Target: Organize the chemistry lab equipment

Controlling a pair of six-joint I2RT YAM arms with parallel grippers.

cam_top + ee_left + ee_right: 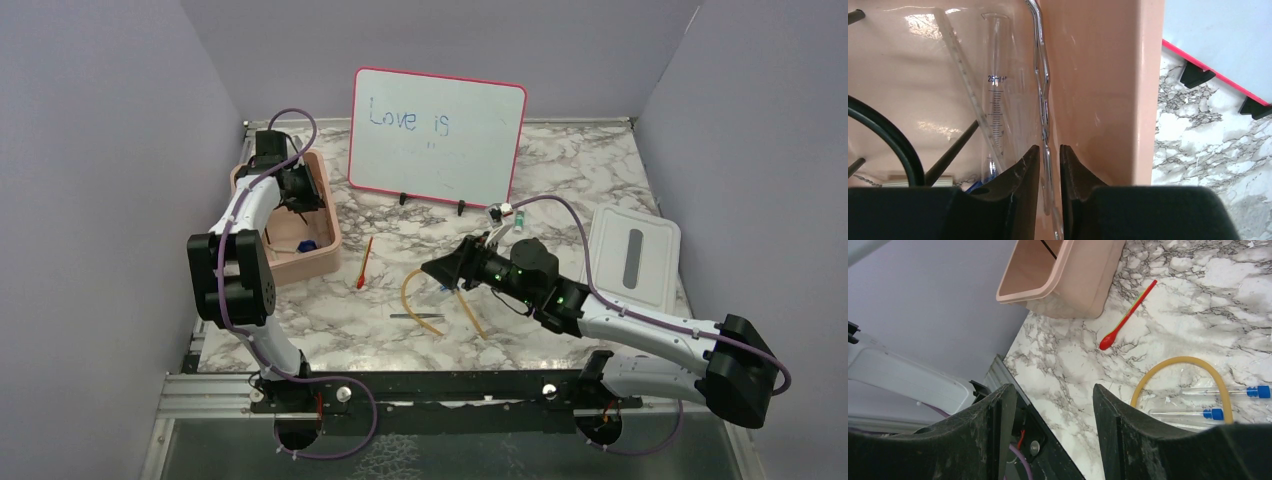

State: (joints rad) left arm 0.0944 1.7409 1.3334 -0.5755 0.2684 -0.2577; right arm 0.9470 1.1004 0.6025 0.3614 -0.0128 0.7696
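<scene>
My left gripper is down inside the pink bin. In the left wrist view its jaws stand nearly closed around the metal tongs, which lean on the bin wall. A clear 25 ml graduated tube, a thin glass rod and the black ring tripod lie in the bin. My right gripper is open and empty, above the table. Near it lie the tan rubber tube, two blue-capped tubes and the red-tipped spatula. A thin dark rod lies nearer the front.
The pink-framed whiteboard stands at the back centre, its feet just right of the bin. The white lid lies flat at the right. Grey walls close in the left, back and right sides.
</scene>
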